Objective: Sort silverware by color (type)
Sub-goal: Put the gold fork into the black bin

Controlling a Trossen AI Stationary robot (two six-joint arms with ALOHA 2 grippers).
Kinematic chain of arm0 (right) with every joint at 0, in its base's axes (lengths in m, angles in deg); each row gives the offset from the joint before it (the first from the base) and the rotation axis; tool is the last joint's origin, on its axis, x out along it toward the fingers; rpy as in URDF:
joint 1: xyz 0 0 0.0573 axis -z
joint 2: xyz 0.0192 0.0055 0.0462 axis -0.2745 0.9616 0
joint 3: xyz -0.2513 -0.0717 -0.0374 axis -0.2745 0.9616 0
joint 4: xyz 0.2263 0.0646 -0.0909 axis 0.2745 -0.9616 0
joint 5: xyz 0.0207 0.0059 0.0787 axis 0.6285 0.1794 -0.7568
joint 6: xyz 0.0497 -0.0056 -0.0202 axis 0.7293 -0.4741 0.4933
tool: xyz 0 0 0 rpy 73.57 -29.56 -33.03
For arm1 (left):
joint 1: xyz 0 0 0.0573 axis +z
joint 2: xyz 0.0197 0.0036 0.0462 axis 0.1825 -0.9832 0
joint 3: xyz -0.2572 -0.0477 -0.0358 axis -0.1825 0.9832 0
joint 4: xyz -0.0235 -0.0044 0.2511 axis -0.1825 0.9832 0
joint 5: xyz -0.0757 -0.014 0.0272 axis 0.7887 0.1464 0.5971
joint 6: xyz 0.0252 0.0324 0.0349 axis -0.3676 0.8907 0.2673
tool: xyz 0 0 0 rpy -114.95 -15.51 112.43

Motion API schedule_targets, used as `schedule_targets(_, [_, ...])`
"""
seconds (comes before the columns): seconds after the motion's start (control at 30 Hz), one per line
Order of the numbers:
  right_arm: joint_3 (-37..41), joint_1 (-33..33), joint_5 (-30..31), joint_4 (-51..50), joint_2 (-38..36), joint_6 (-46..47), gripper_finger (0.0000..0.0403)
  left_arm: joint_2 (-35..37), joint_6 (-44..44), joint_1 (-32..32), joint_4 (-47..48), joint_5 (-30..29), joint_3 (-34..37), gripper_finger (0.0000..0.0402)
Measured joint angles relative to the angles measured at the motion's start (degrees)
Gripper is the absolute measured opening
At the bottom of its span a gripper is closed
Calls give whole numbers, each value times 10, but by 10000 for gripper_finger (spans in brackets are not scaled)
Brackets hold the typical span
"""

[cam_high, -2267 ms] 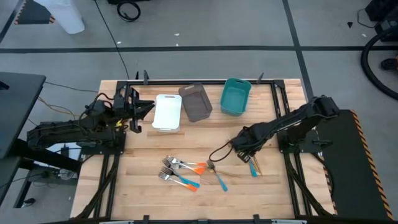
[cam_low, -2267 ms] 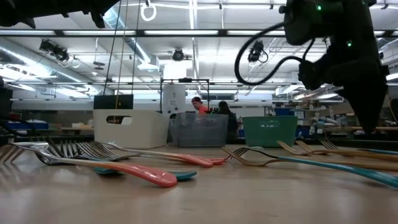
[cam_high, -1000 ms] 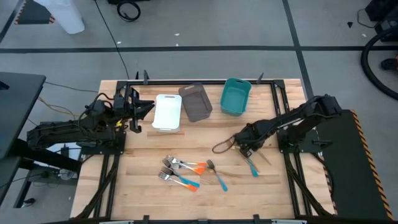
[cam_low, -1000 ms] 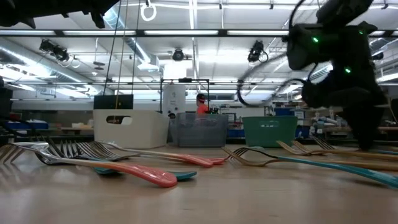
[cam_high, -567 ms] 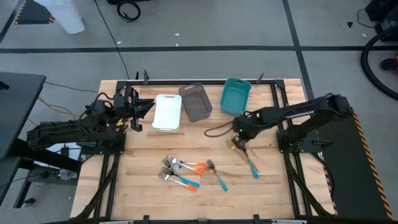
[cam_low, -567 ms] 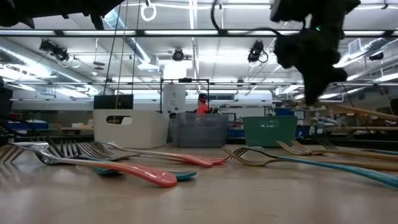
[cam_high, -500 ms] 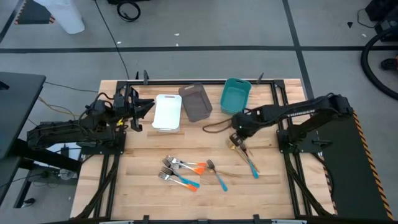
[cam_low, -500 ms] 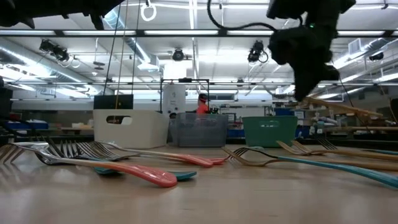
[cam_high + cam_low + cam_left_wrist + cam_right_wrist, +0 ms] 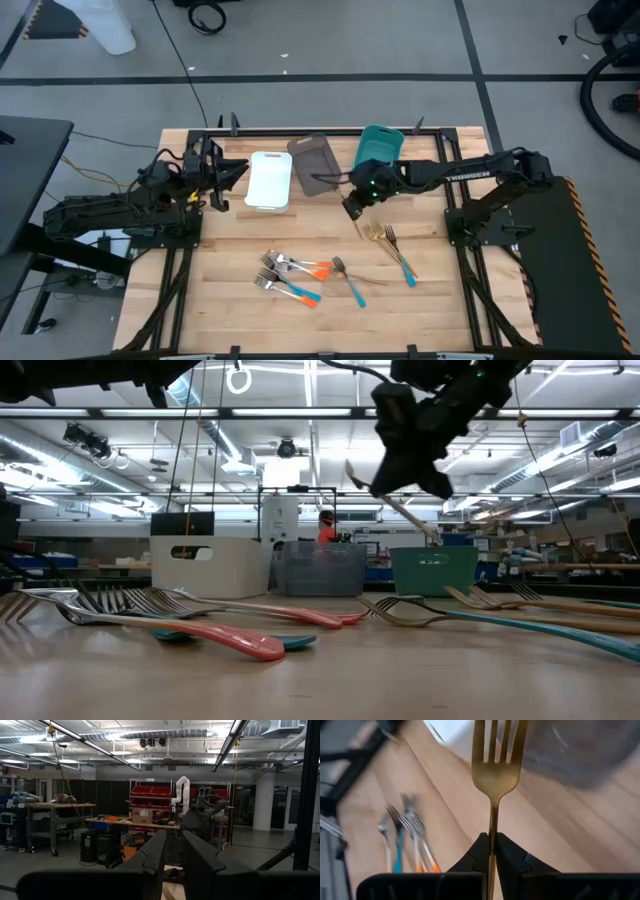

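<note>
A grey concrete floor (image 9: 330,50) with dark seam lines surrounds the wooden counter (image 9: 230,310). A black cable (image 9: 207,16) lies coiled on it, and a white bag (image 9: 100,25) sits near the corner. Beyond the counter, long ceiling lights (image 9: 300,415) run in rows over a wide workshop — red shelving (image 9: 150,800), a workbench (image 9: 55,807) and grey ducts (image 9: 165,732) overhead. A person in orange (image 9: 322,530) stands far back.
</note>
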Motion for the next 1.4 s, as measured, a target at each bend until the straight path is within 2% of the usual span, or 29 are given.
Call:
schedule_targets(0.23, [0,48,-57,140,44,-5,25,0,0,0,0,0,0,70])
schedule_targets(0.83, [-5,190,-136,385,152,130,25,0,24,0,5,0,0,70])
schedule_targets(1.1, [-60,218,-154,376,193,114,25,0,0,-1,5,2,0,70])
schedule_targets(1.3, [-92,233,-153,280,205,80,25,5,-26,-2,5,24,0,70])
schedule_targets(1.4, [-94,245,-158,271,208,73,25,5,-28,-2,7,25,-7,70])
